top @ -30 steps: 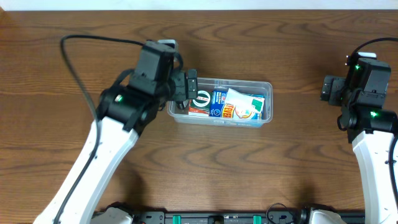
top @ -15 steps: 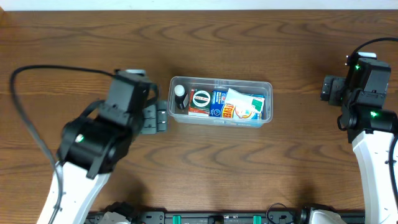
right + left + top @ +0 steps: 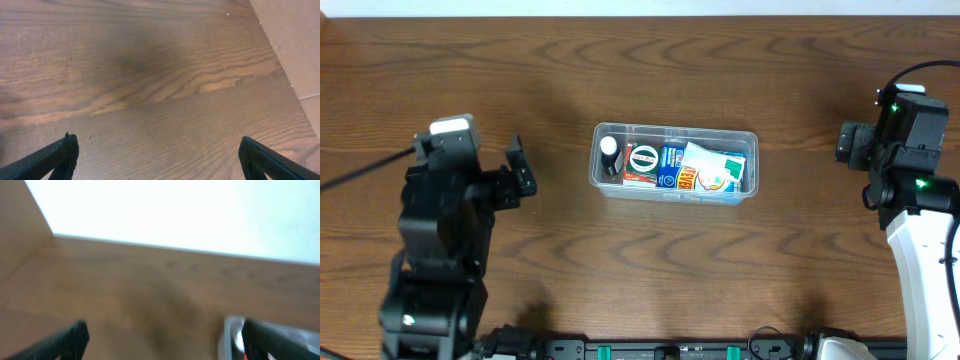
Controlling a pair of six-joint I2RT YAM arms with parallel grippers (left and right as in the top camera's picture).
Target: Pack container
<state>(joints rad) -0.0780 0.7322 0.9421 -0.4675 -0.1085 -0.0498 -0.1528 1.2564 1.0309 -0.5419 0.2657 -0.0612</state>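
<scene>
The clear plastic container [image 3: 748, 140] sits at the table's middle in the overhead view. It holds a small dark bottle with a white cap [image 3: 609, 155] at its left end, then several small boxes [image 3: 680, 167]. My left gripper [image 3: 521, 167] is open and empty, well left of the container. In the blurred left wrist view a corner of the container [image 3: 227, 330] shows beside the right finger, with the gripper [image 3: 162, 340] open over bare wood. My right gripper [image 3: 157, 155] is open and empty over bare wood; in the overhead view it [image 3: 847, 143] sits right of the container.
The wooden table [image 3: 670, 260] runs to a pale edge at the back [image 3: 640, 8]. A black rail [image 3: 670, 350] lies along the front edge. A pale surface [image 3: 295, 45] borders the wood at the right of the right wrist view.
My left arm has pulled back from the container's left end to the far left of the table. The small bottle now stands in the container. The right arm has not moved.
</scene>
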